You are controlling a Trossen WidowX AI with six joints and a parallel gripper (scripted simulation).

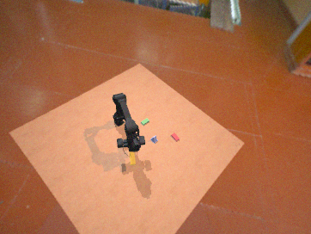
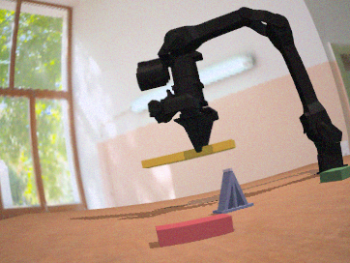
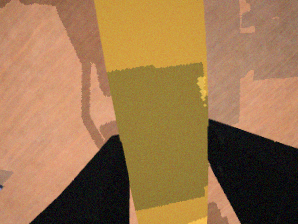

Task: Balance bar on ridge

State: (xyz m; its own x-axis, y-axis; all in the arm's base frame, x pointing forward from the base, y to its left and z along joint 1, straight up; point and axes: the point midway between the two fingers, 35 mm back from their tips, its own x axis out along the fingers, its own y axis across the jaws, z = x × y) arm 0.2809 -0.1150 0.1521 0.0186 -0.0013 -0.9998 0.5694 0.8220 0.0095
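The yellow bar point(image 1: 132, 159) point(image 2: 166, 160) point(image 3: 150, 35) is held up in the air, clear of the table. My gripper point(image 2: 199, 149) point(image 3: 162, 136) points down and is shut on the bar near its middle, one finger on each long side. The blue-grey ridge point(image 1: 155, 139) point(image 2: 227, 190) stands upright on the table with nothing on its top. In the exterior view the bar hangs higher than the ridge's top and mostly to its left. In the top view the ridge is up and to the right of the bar.
A red block point(image 1: 175, 137) point(image 2: 194, 230) lies on the table to the right of the ridge in the top view. A green block point(image 1: 145, 121) point(image 2: 335, 174) lies nearer the arm's base. The square table mat point(image 1: 202, 142) has its edges far out.
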